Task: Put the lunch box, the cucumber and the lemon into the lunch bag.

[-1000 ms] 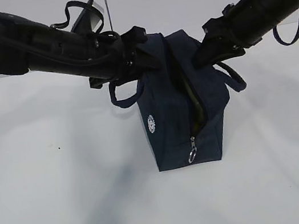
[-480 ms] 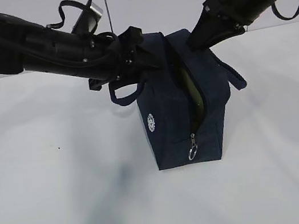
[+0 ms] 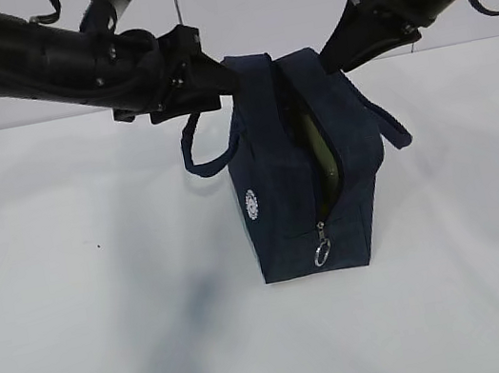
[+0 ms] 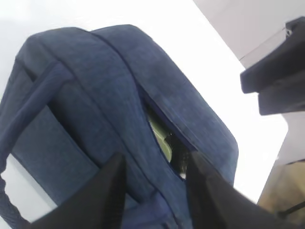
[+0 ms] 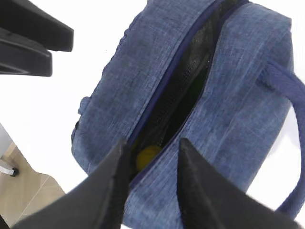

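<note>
The navy lunch bag (image 3: 271,173) stands upright mid-table, its zip opening gaping along the top and down the front to the ring pull (image 3: 322,254). Inside the gap shows the sage-green lid of the lunch box (image 3: 323,156) (image 4: 159,134). The yellow lemon (image 5: 148,156) lies deep in the opening. The cucumber is hidden in the dark interior. My left gripper (image 3: 225,81) (image 4: 156,158) hovers open at the bag's top left edge. My right gripper (image 3: 331,58) (image 5: 153,143) is open just above the top right edge. Neither holds the fabric of the lunch bag (image 4: 86,86) (image 5: 138,81).
The bag's two loop handles hang down, one on the left (image 3: 199,153) and one on the right (image 3: 390,128). White table (image 3: 96,300) surrounds the bag, with a pale wall behind. Each wrist view shows the opposite arm (image 4: 276,76) (image 5: 28,45) nearby.
Both grippers widened, let go of the bag's top edges and rose up and outward. The zip gap has widened a little and the bag has settled straighter.
</note>
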You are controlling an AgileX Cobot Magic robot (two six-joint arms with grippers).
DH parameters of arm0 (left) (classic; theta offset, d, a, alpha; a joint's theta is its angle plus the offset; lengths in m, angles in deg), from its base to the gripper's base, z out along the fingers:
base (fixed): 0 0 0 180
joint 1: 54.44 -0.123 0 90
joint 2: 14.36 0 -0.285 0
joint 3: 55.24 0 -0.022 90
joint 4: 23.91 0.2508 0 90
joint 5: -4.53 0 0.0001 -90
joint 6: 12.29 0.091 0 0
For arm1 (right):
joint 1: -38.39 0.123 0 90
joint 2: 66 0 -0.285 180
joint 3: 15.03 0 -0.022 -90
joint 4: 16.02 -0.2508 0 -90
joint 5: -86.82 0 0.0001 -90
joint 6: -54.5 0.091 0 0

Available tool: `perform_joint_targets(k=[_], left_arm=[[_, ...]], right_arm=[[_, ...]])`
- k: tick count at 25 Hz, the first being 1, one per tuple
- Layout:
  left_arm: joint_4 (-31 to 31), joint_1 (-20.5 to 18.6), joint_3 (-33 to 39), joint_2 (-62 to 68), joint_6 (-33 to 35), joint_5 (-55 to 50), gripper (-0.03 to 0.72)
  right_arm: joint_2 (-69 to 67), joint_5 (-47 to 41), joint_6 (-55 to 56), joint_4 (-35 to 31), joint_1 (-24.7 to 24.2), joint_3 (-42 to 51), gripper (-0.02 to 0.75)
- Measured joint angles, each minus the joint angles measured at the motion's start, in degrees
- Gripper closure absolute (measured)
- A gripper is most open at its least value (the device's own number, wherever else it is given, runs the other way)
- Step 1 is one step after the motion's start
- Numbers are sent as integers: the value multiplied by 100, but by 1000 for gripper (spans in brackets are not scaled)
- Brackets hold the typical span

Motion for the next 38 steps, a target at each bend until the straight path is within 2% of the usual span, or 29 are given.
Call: perform_joint_targets(k=[6, 10, 19, 22, 28, 34, 38], left_arm=[[607, 0, 0, -372, 40, 22, 384], [1073, 164, 0, -576, 40, 44, 384], [2143, 439, 0, -763, -593, 58, 391], [2183, 447, 180, -977, -640, 128, 410], [1950, 535, 1158, -1426, -666, 630, 415], [1389, 1048, 1575, -1549, -469, 1172, 416], [1308, 1333, 1585, -1549, -449, 1445, 416]], right_arm=[[222, -12, 41, 66, 0, 11, 470], [432, 77, 77, 110, 0, 261, 470], [1296, 630, 25, 140, 0, 1306, 470], [1554, 708, -9, 140, 0, 1478, 470], [1953, 968, -74, 74, 0, 1971, 470], [2212, 1214, -704, -780, 0, 2758, 470], [2399, 1279, -972, -983, 0, 3212, 470]])
